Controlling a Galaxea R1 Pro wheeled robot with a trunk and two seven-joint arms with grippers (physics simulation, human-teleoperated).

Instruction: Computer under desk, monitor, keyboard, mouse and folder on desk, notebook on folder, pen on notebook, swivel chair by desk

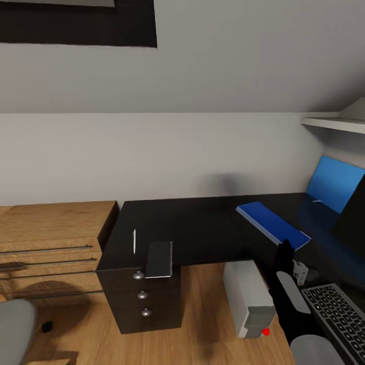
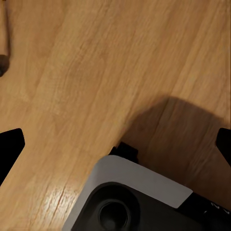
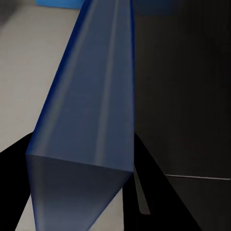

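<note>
Folder work here falls to the right arm. The left fingers are spread wide with nothing between them, hanging over the bare wood floor.

In the head view, the grey swivel chair sits in the lower left corner. Next comes the black desk, where the dark notebook overhangs the front edge above the drawer unit. A thin pale stick, possibly the pen, lies just beside the notebook. The computer stands on the floor under the desk.

Right of centre, the blue folder lies slantwise over the desk top. The right fingers meet its near end, and I cannot tell whether the far end rests on the desk or floats just above it. In the right wrist view, the dark fingers sit close on either side of the folder's edge, so they appear closed on it. The keyboard is at the lower right.

The folder is probably light, thick and fairly stiff, with a smooth cover that could slide in a pinch grip. Held by one end, it is likely to droop or swing. A hold at the middle of an edge, with the folder kept low and flat, would serve best.
</note>
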